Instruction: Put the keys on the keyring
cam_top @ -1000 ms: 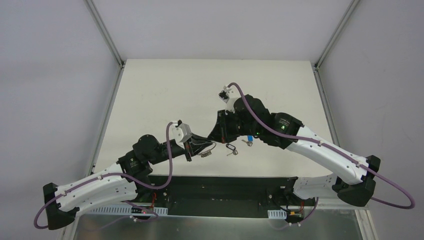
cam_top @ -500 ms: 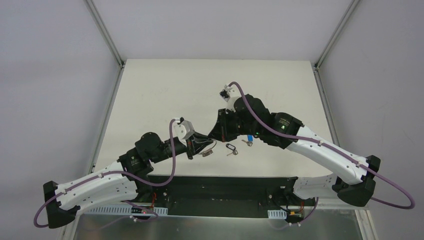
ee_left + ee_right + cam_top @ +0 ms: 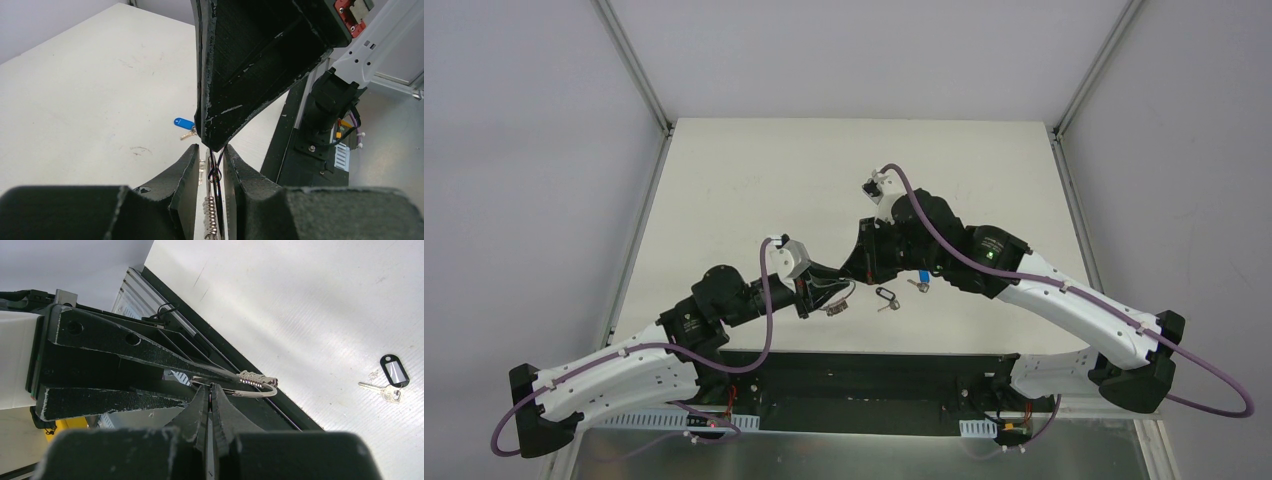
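Right gripper (image 3: 208, 386): pressed together on the keyring (image 3: 252, 377) wire.
Left gripper (image 3: 210, 150): slightly spread, the wire in its gap.
Black key (image 3: 884, 297), blue key (image 3: 921, 280): flat, near the table (image 3: 754, 180) front edge.
Room: bare table beyond.

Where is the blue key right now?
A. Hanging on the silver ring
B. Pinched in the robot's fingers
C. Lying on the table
C: the blue key lies flat on the table, by itself and away from the keyring, with nothing gripping it.
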Robot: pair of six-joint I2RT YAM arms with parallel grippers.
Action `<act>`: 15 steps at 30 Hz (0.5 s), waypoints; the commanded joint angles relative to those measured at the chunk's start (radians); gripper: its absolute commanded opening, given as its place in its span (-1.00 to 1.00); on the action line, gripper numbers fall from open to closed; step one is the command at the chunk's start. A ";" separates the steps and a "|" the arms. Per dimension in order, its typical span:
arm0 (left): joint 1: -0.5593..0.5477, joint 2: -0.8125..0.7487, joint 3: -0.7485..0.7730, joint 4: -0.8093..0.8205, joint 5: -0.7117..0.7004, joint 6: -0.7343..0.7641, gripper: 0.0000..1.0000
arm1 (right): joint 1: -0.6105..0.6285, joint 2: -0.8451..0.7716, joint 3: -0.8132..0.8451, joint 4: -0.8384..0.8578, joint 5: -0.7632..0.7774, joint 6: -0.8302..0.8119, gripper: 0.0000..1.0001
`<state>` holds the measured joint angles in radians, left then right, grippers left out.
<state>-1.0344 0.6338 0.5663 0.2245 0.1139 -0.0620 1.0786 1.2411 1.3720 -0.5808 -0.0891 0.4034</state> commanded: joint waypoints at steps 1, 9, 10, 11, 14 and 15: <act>0.000 -0.002 0.036 0.005 -0.008 -0.005 -0.56 | 0.008 -0.023 0.046 0.019 -0.008 0.003 -1.00; 0.000 0.001 0.041 -0.012 -0.001 -0.014 -0.58 | 0.010 -0.027 0.043 0.022 0.003 0.001 -1.00; 0.000 0.000 0.041 -0.014 0.000 -0.015 -0.58 | 0.009 -0.028 0.042 0.023 0.003 0.002 -1.00; 0.000 0.000 0.040 -0.017 0.000 -0.015 -0.58 | 0.009 -0.028 0.041 0.024 0.002 0.001 -1.00; 0.000 -0.004 0.041 -0.025 0.001 -0.018 -0.58 | 0.008 -0.027 0.040 0.025 0.007 0.002 -1.00; 0.000 -0.008 0.039 -0.026 0.000 -0.019 -0.58 | 0.008 -0.028 0.039 0.026 0.006 0.002 -1.00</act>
<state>-1.0344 0.6365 0.5697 0.1982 0.1143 -0.0639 1.0790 1.2411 1.3720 -0.5812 -0.0856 0.4030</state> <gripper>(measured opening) 0.212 0.015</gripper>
